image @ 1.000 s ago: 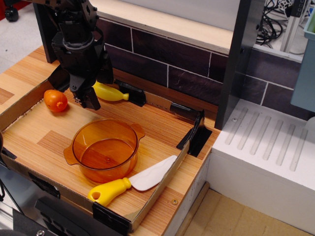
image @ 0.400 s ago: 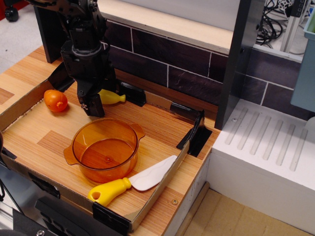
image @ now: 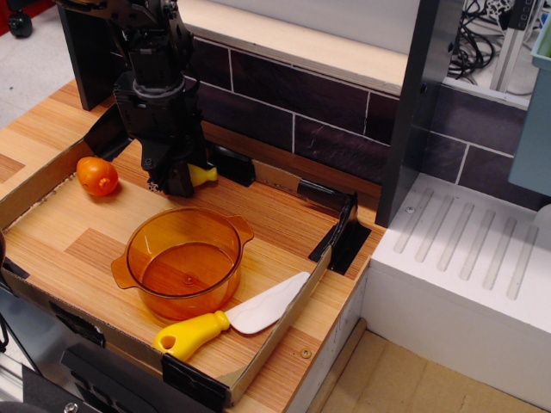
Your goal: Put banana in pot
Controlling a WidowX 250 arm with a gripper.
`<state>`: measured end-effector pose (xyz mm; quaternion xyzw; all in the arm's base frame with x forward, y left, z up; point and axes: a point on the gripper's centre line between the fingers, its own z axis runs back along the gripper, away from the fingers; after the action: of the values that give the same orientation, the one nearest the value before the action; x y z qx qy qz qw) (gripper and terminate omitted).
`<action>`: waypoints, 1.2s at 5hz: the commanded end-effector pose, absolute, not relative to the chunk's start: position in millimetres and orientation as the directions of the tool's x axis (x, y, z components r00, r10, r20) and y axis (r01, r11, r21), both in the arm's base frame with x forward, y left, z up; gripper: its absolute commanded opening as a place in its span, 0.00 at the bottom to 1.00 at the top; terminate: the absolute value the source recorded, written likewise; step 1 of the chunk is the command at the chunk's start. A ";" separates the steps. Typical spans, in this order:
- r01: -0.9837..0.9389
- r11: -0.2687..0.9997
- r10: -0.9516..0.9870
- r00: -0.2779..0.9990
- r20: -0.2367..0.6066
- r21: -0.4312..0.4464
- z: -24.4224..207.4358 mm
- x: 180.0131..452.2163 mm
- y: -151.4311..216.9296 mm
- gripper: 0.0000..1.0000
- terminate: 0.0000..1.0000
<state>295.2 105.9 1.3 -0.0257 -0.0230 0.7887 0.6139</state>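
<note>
Shifted right, black fingers [image: 176,182] now hide the smooth yellow banana [image: 203,175]; grip unclear.

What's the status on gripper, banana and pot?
Gripper down over banana, jaw state unclear. Banana mostly hidden, tip showing. Pot empty, nothing blocking it.

One black robot arm enters from the upper left and hangs near the back left corner of the tabletop. The wrist section is bulky, near vertical, and points downward. The tool [image: 178,179] sits at its lower end, low over the tabletop surface close to the back edge. The tool's fingers [image: 183,182] are dark and seen from behind; whether the jaws are spread or closed cannot be determined. No second arm is visible.
</note>
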 end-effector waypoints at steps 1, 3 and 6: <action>-0.962 -0.191 0.978 -0.202 0.042 -0.193 44.4 291.2 103.0 0.00 0.00; -0.947 -0.167 0.986 -0.166 -0.025 -0.274 87.9 274.9 80.6 0.00 0.00; -0.981 -0.044 0.999 -0.043 -0.012 -0.188 76.5 225.1 51.0 0.00 0.00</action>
<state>224.3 46.7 64.0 -0.0563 -0.0446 0.7185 0.6918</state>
